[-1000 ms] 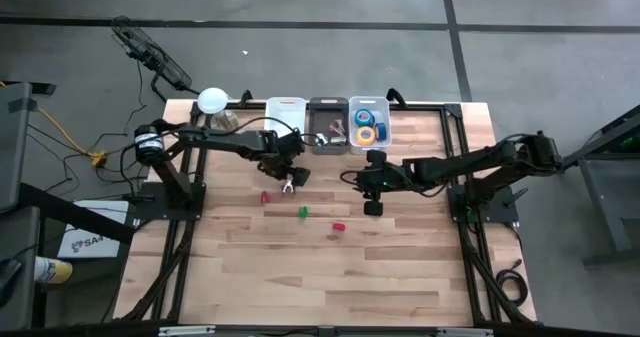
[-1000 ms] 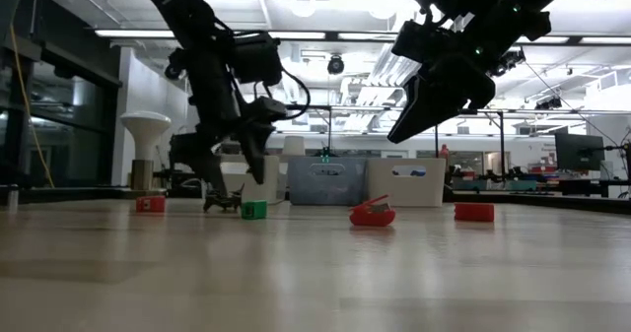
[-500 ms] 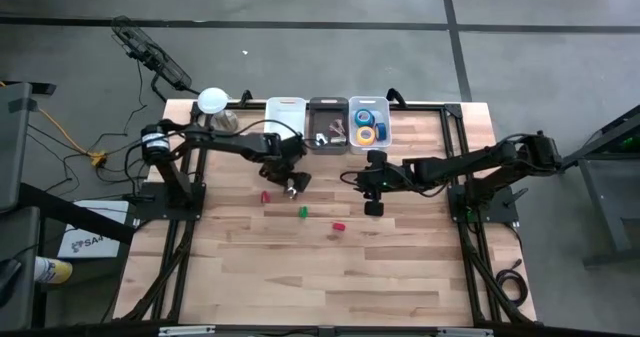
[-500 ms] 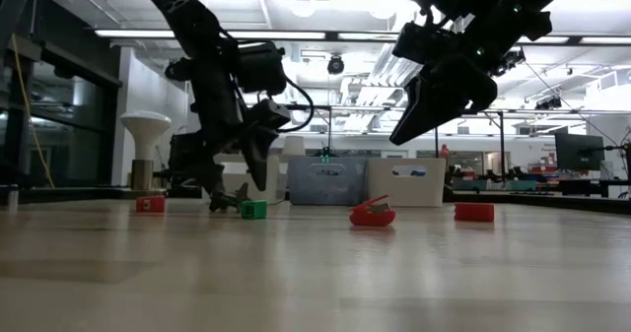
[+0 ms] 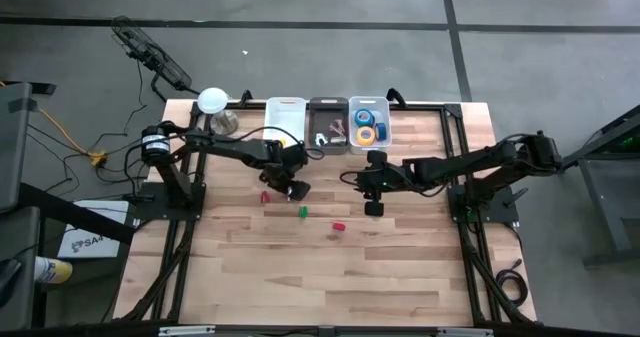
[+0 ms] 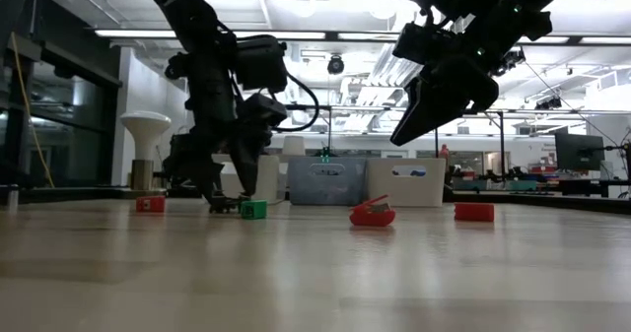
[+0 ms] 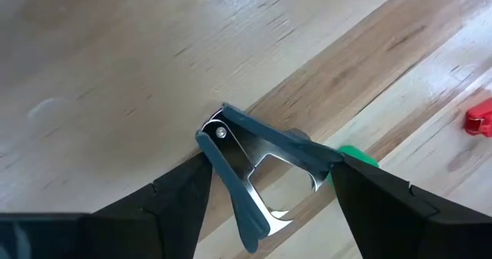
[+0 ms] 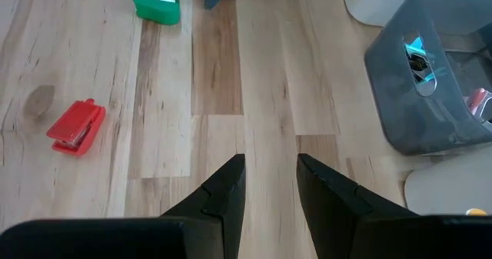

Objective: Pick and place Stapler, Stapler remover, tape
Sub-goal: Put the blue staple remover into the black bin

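A blue-grey staple remover (image 7: 257, 163) with chrome claws lies flat on the table. My left gripper (image 7: 265, 190) is open and low over it, one finger at its hinge end and one at its claw end; it also shows in the high view (image 5: 293, 189) and the low view (image 6: 225, 200). My right gripper (image 5: 373, 207) is open and hangs above the table right of centre, touching nothing. A green stapler (image 5: 303, 212) and two red staplers (image 5: 265, 196) (image 5: 338, 227) lie on the wood. Blue and yellow tape rolls (image 5: 366, 132) sit in the clear bin. My left gripper comes at the staple remover from above, with its fingers (image 7: 181, 201) close beside the hinge end (image 7: 215, 136) and the claw end (image 7: 327, 161). Whether they touch it I cannot tell. The remover rests flat on the table.
Three bins stand along the far edge: a white one (image 5: 286, 110), a grey one (image 5: 328, 137) holding small items, and the clear one (image 5: 352, 122). A white lamp-like stand (image 5: 212, 101) is at the far left corner. Bare wood fills the near half of the table.
My left gripper has come down toward the table and shifted slightly right and nearer, so that its fingers now stand around the staple remover. The right arm has kept still.
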